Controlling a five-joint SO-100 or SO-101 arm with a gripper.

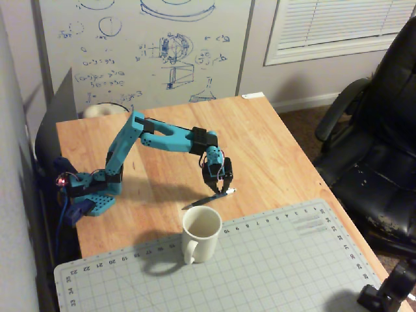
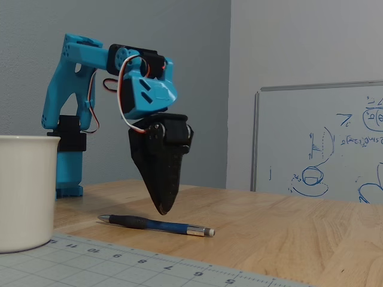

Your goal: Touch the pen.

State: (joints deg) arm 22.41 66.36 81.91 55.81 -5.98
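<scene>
The pen (image 2: 157, 225) lies flat on the wooden bench (image 2: 287, 239), just beyond the edge of the cutting mat (image 2: 119, 266) and near the white mug (image 2: 27, 191); the gripper (image 2: 163, 210) hangs a little above its middle, apart from it, with the fingers slightly apart. If the arm comes down slightly to the side, the tip may push the round pen and roll it away, or it may press too hard on the bench. In the high fixed view the pen (image 1: 207, 199) is only a thin line, and its ends are hard to make out.

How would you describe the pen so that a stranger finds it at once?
Start at the wooden table and find the white mug on the grey cutting mat. Just behind the mug, below the gripper, lies the pen: thin, dark blue-black, silvery-tipped, flat on the wood.
</scene>
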